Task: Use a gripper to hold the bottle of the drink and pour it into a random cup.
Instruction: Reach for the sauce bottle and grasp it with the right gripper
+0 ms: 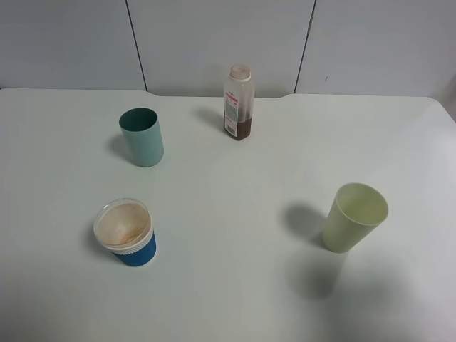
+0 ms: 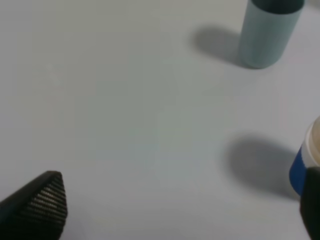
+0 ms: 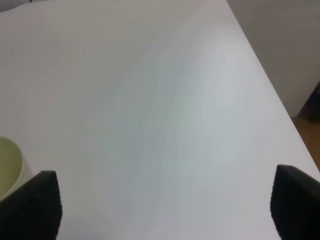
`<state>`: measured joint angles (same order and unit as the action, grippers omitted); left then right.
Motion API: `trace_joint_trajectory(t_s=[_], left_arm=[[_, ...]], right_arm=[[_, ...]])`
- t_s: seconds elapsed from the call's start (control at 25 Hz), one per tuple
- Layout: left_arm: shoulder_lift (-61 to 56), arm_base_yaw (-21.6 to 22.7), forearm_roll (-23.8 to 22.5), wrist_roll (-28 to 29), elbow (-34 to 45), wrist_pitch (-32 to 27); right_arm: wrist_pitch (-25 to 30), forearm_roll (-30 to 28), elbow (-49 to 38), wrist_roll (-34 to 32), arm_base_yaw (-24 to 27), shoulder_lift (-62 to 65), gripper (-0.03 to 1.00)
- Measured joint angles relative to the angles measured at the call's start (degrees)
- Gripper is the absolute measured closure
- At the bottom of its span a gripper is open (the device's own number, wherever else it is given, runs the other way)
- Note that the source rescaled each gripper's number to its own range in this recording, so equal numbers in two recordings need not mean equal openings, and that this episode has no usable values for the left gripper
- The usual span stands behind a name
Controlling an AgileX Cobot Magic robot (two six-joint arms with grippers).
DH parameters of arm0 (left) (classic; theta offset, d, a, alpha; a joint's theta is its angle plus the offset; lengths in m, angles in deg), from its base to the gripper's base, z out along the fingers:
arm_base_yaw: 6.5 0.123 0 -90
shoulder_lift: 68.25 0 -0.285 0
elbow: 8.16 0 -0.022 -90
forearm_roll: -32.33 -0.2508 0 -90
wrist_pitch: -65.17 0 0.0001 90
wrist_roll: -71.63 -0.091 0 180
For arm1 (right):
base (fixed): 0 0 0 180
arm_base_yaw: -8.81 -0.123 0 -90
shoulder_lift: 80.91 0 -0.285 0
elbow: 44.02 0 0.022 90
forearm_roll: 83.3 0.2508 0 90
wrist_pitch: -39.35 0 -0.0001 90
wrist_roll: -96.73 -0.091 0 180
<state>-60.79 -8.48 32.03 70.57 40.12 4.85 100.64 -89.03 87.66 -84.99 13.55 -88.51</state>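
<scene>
The left gripper [image 2: 182,185] hangs over the white table [image 1: 235,242]. Its two black fingers [image 2: 42,202] are wide apart and there is nothing between them. Close beside one of its fingers, outside the gap, stands the blue cup [image 1: 127,235]. This cup has a white ribbed band and a clear rim, and it is brown and dirty inside. Farther out in front of this gripper stands the teal cup [image 1: 142,137], upright and well apart from the blue one.

The bottle [image 1: 238,103] of the drink stands upright at the far side of the table, near the grey wall [image 1: 214,35], well apart from every cup. It has a white and red label, and a little brown drink sits at its bottom. No gripper is touching it.

The pale yellow-green cup [image 1: 353,217] stands upright just beside one finger of the right gripper [image 3: 165,175], outside the gap. This gripper is spread wide too, with only bare table between its fingers. The edge of the table runs near its other finger
</scene>
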Motion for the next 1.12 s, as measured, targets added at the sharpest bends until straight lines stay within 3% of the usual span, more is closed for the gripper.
trace_joint_trajectory(t_s=[0.36,0.68,1.12], left_arm=[[0.0,0.0,0.0,0.0,0.0,0.0],[0.0,0.0,0.0,0.0,0.0,0.0],[0.0,0.0,0.0,0.0,0.0,-0.06]], right_arm=[[-0.4,0.58,1.7,-0.03,0.0,-3.27,0.15],[-5.49,1.51,10.05,-0.03,0.0,-20.39,0.15],[-13.71,2.15,14.36,0.19,0.0,-40.27,0.15]])
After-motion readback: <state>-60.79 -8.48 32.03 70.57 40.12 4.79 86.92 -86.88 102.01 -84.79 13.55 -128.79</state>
